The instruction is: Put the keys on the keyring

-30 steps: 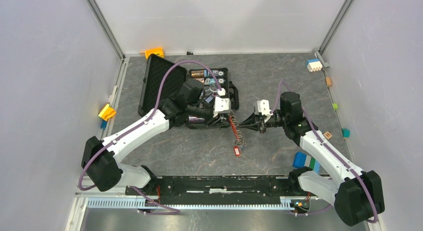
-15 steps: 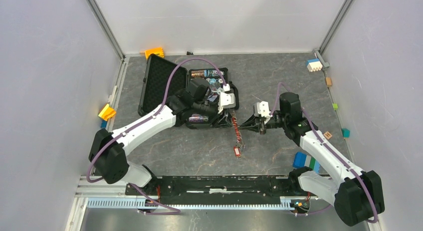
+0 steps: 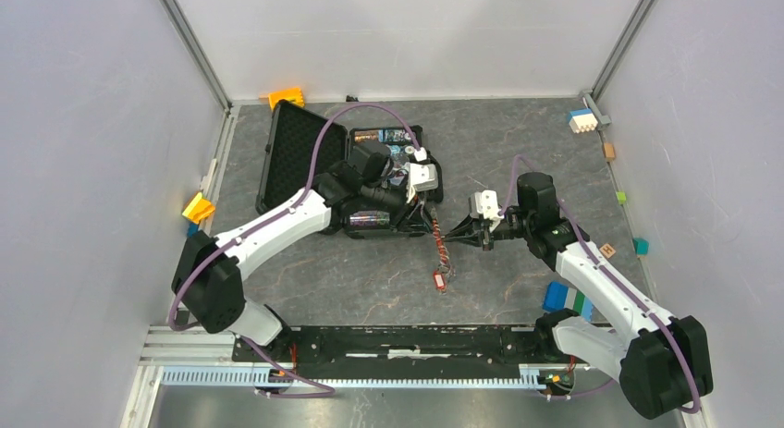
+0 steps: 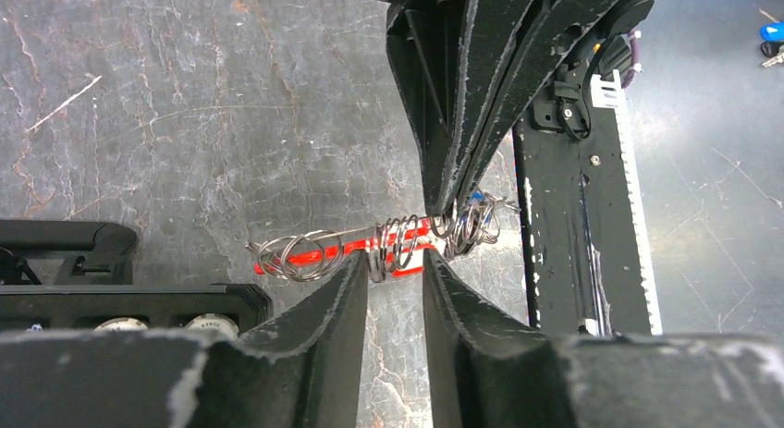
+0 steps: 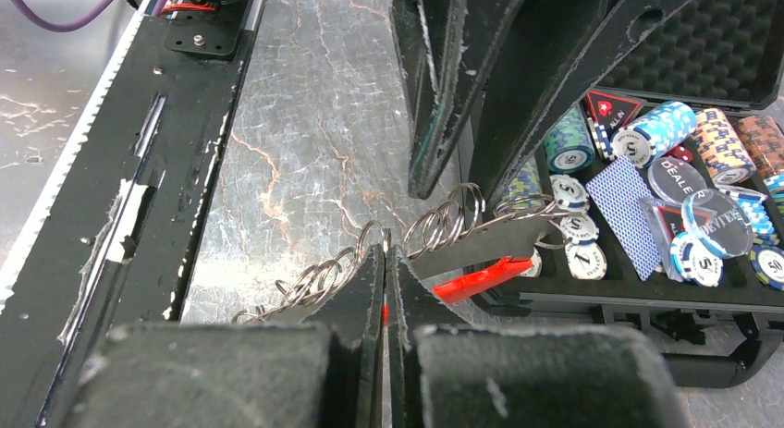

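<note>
The keyring is a chain of thin silvery rings [image 3: 434, 248] with a long red tag [image 4: 319, 258], hanging over the table by the open case. My right gripper [image 3: 449, 234] is shut on one ring [image 5: 384, 243] in the chain's middle. My left gripper [image 4: 396, 273] is open, its fingertips [image 5: 433, 160] either side of the rings just next to the right gripper. A small red piece [image 3: 438, 280] lies at the chain's lower end; I cannot tell if it is a key. A blue speck [image 4: 475, 197] shows among the rings.
A black foam-lined case [image 3: 296, 151] with poker chips and cards [image 5: 647, 160] lies open under the left arm. The black base rail [image 3: 407, 340] runs along the near edge. Coloured blocks [image 3: 564, 299] lie at the right and along the walls. A small blue thing [image 4: 773, 30] is cut off at the edge.
My left gripper has moved a little to the right at the ring chain beside the right gripper. The right gripper has held its place, still shut on the ring.
</note>
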Tool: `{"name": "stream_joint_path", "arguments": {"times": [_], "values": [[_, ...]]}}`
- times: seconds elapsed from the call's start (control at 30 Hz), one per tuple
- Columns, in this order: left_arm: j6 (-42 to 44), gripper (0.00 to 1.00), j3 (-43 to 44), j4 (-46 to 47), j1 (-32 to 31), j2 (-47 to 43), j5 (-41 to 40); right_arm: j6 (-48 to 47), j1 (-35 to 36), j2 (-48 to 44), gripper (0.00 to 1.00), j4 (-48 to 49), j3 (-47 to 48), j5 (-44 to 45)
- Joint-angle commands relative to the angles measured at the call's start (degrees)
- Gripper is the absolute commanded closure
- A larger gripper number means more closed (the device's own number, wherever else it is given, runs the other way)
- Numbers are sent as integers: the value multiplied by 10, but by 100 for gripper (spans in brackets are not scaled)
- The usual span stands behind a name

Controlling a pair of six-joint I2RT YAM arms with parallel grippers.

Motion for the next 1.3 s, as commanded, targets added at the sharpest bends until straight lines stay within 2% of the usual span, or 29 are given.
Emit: {"name": "stream_joint_path", "arguments": {"times": [0.0, 0.47, 0.77, 1.03, 1.27], "values": [[-39, 68, 26, 27, 6, 8, 26, -14, 3, -9, 100, 7, 10, -5], [-64, 83, 32, 37, 22, 17, 46, -29, 3, -5, 100, -7, 15, -2], [-42, 59, 35, 23, 22, 21, 30, -33, 3, -6, 100, -11, 15, -2], [-31, 54, 36, 13, 23, 30, 25, -38, 3, -6, 100, -14, 15, 0], [-40, 58, 31, 20, 23, 42, 41, -38, 3, -6, 100, -16, 16, 1]]}}
